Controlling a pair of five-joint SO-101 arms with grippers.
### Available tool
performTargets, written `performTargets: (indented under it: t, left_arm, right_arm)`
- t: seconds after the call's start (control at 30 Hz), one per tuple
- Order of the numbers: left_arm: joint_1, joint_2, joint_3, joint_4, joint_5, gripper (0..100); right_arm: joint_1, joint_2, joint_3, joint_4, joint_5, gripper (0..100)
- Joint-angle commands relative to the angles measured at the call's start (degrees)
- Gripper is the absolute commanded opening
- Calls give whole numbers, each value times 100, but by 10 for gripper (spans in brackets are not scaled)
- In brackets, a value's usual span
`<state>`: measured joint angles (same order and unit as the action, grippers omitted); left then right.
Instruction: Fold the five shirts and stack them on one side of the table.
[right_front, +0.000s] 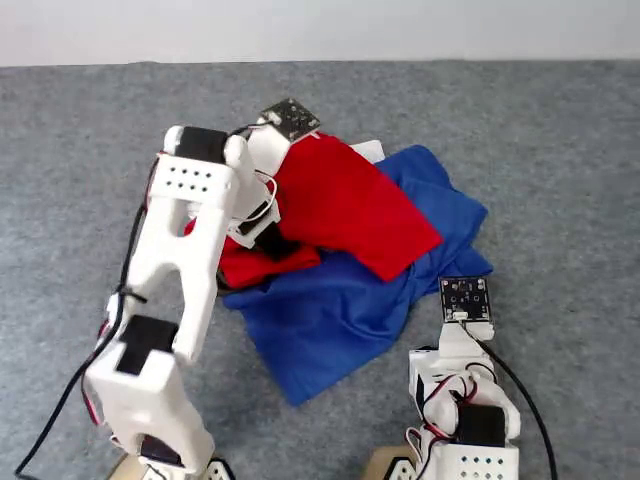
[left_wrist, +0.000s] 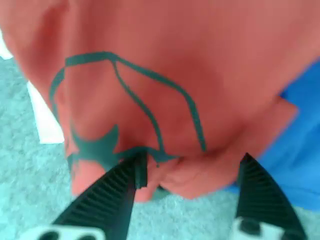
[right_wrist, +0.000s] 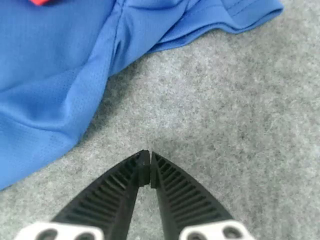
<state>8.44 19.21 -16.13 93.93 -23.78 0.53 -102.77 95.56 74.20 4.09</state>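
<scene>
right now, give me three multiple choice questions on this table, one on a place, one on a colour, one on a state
1. Where does the red shirt lie?
A on the blue shirt
B alone, apart from the others
C under the blue one

2. What colour is the shirt nearest the right tool?
A red
B blue
C white

3. How is the left tool?
A open
B shut on nothing
C shut on the blue shirt

Answers:
1 A, the high view shows red lying over blue.
2 B, blue cloth lies just past its tips.
3 A, its jaws stand wide apart at the red shirt's edge.
</scene>
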Motion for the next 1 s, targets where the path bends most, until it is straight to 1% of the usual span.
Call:
performTargets:
  t: [0.0, 0.13, 0.2, 0.3, 0.4, 0.47, 0.57, 0.73, 0.83, 0.97]
  left_arm:
    - [-18, 237, -40, -501, -53, 291]
    - [0, 615, -31, -1020, -9, 290]
    - [18, 835, -31, -1248, 158, 273]
    - [-18, 1134, -31, -1697, 290, 197]
    - [0, 1389, -31, -1855, 273, 81]
    - [79, 1477, -31, -1837, 273, 3]
    - [176, 1389, -75, -1556, 290, 5]
    - [211, 888, -646, -844, 308, 5]
    - [70, 545, -1059, -563, 316, 5]
    - [-343, 193, -1578, -484, 668, 5]
  right_arm:
    - [4, -40, 88, 48, 53, 9]
    - [4, -40, 88, 48, 53, 9]
    - [4, -40, 88, 48, 53, 9]
    - [4, -40, 88, 48, 53, 9]
    - [4, -40, 88, 48, 53, 9]
    - [4, -40, 88, 48, 53, 9]
    - [4, -40, 88, 48, 53, 9]
    - [4, -40, 88, 48, 53, 9]
    - [4, -40, 88, 48, 53, 9]
    - [4, -40, 88, 48, 53, 9]
